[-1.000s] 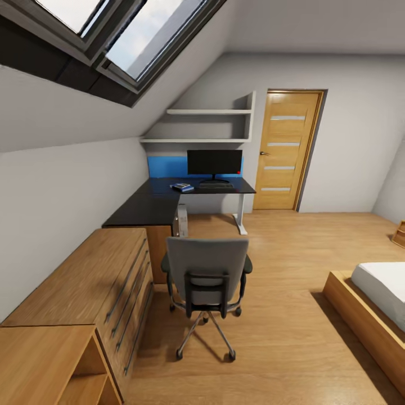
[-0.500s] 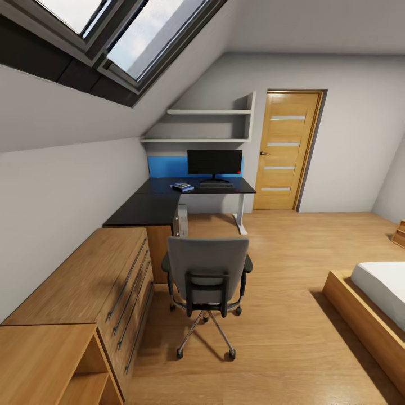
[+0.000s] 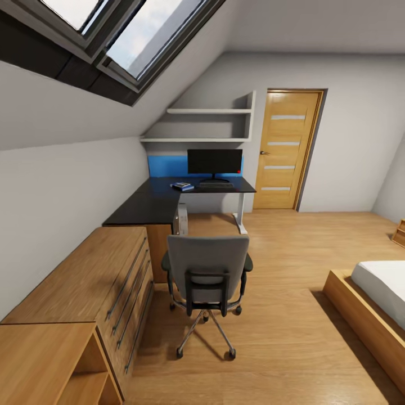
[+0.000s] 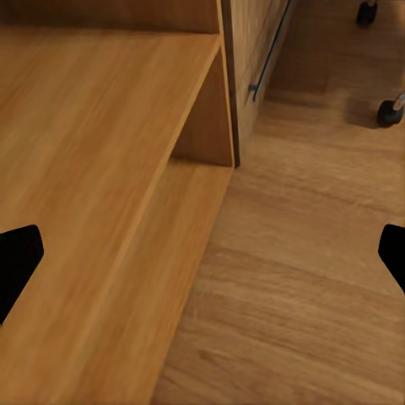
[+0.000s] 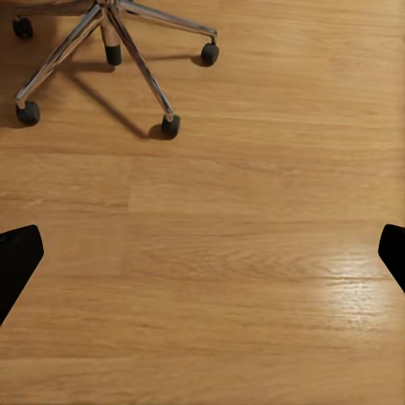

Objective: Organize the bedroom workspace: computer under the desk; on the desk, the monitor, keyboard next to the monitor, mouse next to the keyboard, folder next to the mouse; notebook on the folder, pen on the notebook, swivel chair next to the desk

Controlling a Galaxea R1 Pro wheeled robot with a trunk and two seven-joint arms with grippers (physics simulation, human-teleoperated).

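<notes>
Head high, wrists floorward, sharing swivel chair point(image 3: 207, 281).

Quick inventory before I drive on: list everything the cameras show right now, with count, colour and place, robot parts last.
swivel chair: 1, grey, on the floor short of the desk, back toward the camera
desk: 1, black, L-shaped, in the corner under the shelves
monitor: 1, black, on the desk
keyboard: 1, dark, on the desk before the monitor
computer: 1, grey, under the desk
blue item: 1, on the desk left of the keyboard; too small to identify
drawer unit: 1, wood, along the left wall
wall shelves: 2, white
door: 1, wood, shut
bed: 1, wood frame, right
left gripper: black fingertips, apart
right gripper: black fingertips, apart
</notes>
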